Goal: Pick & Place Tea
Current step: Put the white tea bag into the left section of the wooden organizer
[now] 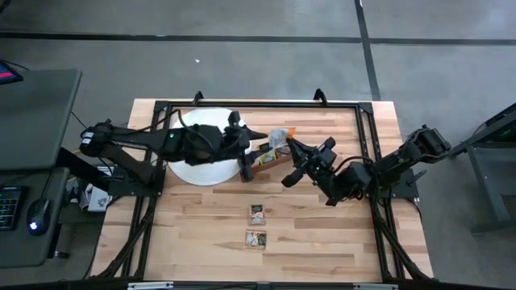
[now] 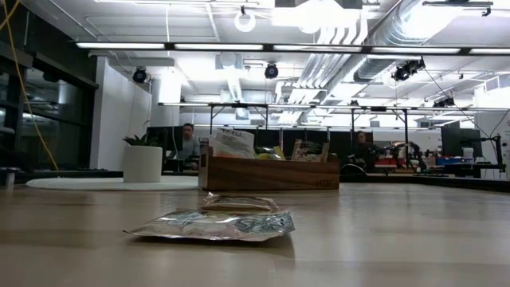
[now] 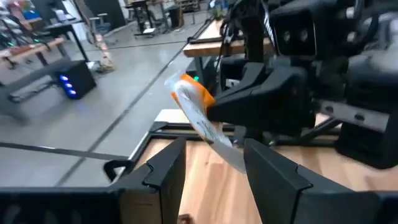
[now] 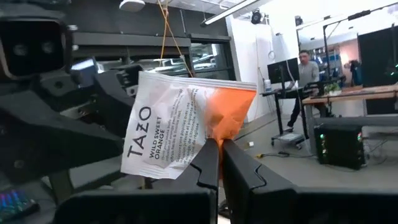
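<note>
Orange tea bag (image 4: 186, 127) pinched shut in your right claw (image 4: 219, 158), held above wooden box (image 1: 270, 156). Left claw (image 3: 214, 165) part open, empty, at bag's 9 o'clock, nearer than counter bags at 6.

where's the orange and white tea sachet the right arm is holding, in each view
High view: orange-and-white sachet above the brown box, in the right gripper.
Low view: cannot pick it out.
Left wrist view: centre.
Right wrist view: centre, pinched.
Shared landmark: the right gripper.

"TAZO WILD SWEET ORANGE" on sachet (image 4: 186, 127)
</note>
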`<state>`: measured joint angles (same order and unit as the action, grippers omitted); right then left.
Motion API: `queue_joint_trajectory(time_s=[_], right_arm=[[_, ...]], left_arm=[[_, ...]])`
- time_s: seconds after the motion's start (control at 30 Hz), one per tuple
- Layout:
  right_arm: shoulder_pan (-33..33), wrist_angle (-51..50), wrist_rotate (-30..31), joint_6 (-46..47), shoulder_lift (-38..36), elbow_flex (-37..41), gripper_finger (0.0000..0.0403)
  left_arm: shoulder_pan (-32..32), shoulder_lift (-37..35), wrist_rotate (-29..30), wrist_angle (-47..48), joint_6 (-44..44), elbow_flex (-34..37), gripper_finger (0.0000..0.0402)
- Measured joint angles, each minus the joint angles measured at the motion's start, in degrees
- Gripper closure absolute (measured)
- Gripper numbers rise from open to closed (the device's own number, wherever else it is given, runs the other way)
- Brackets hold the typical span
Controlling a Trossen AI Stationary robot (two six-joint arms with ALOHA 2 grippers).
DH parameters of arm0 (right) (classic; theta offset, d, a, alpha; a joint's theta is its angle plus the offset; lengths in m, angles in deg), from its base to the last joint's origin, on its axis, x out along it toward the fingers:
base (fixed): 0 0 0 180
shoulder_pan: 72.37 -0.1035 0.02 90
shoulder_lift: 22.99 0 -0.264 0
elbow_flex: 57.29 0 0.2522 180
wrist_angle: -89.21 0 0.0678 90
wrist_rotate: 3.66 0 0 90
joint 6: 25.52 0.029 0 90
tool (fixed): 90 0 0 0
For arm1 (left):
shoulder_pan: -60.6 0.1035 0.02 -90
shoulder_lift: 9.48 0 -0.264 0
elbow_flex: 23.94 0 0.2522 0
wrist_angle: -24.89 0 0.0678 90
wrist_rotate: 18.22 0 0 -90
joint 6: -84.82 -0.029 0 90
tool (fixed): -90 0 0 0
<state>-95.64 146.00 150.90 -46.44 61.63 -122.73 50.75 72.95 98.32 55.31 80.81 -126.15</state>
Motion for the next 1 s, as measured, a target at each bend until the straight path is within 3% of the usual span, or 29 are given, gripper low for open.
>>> queue_joint_trajectory(time_s=[0.17,0.63,0.77,0.93,1.0], right_arm=[[-0.02,-0.54,-0.22,-0.77,-0.02,0.0,0.0402],[-0.02,-1.52,-0.49,-0.16,-0.02,0.0,0.0402],[-0.02,-1.52,-0.49,-0.16,-0.02,0.0,0.0402],[-0.04,-1.52,-0.49,-0.13,-0.02,0.0,0.0402],[-0.04,-1.52,-0.51,-0.13,-0.02,0.0,0.0402]], left_arm=[[1.42,-0.09,-3.27,-0.34,2.81,-0.02,0.0244],[1.34,-0.07,-3.04,-0.67,4.7,-0.02,0.0249],[1.34,-0.07,-3.12,-0.54,4.89,-0.02,0.0291],[1.34,-0.07,-3.32,0.24,4.33,-0.02,0.0384],[1.34,-0.07,-3.24,0.29,4.26,-0.02,0.0392]])
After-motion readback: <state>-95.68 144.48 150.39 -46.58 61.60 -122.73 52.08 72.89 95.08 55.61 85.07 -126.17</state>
